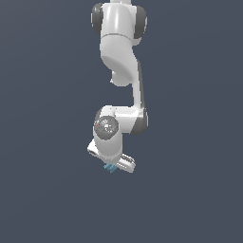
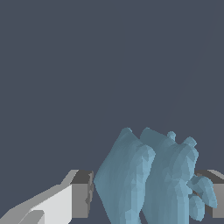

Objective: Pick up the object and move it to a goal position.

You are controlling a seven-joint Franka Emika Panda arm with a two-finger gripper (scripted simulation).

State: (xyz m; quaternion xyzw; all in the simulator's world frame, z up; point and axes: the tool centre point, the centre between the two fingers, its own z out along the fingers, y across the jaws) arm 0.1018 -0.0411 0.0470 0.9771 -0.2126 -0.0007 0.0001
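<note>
**Bare simulator scene, no real room**

Setting was a rendered void: flat dark slate-blue backdrop filled both views, no walls, furniture or floor texture visible. The white arm (image 1: 118, 71) had smooth, untextured shading. The light-blue faceted lump (image 2: 148, 175) showed plain polygon faces. No visible shadows or clutter. Read as a physics simulation.

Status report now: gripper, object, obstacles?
White gripper around small light-blue jagged lump, contact unclear. Lump between grey finger pads. No obstacle visible.
</note>
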